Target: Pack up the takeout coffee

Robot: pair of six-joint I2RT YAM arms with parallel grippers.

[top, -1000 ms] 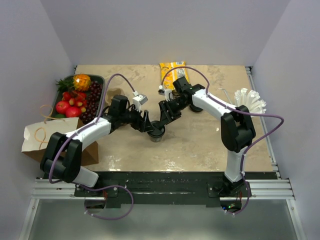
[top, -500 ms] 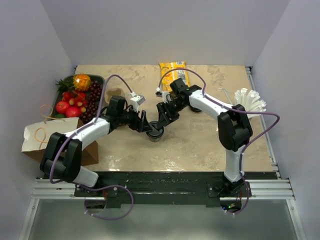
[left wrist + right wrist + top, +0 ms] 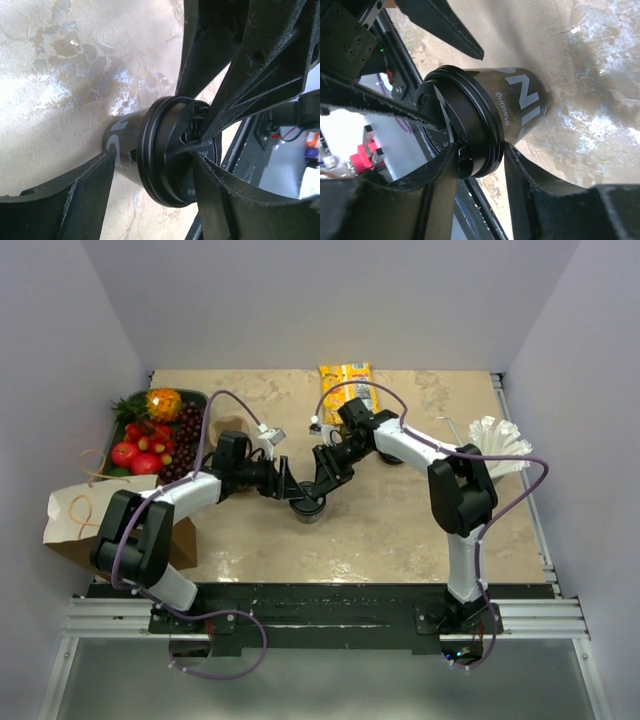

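at mid-table the cup stands upright with its black lid on, both claws crowded over it. the right claw looks clenched on the lid's rim, one finger on top and one under the lip. the left claw straddles the lid's rim; whether it presses yet i cannot tell. two claws pulling at odds could pop the lid or tip the cup, and a rim-only pinch may lift the lid alone. their fingers are close enough to clash. the bag sits well off at the left edge, near the fruit tray, and the left arm lies across that path. a yellow pack at the far side is out of the way.
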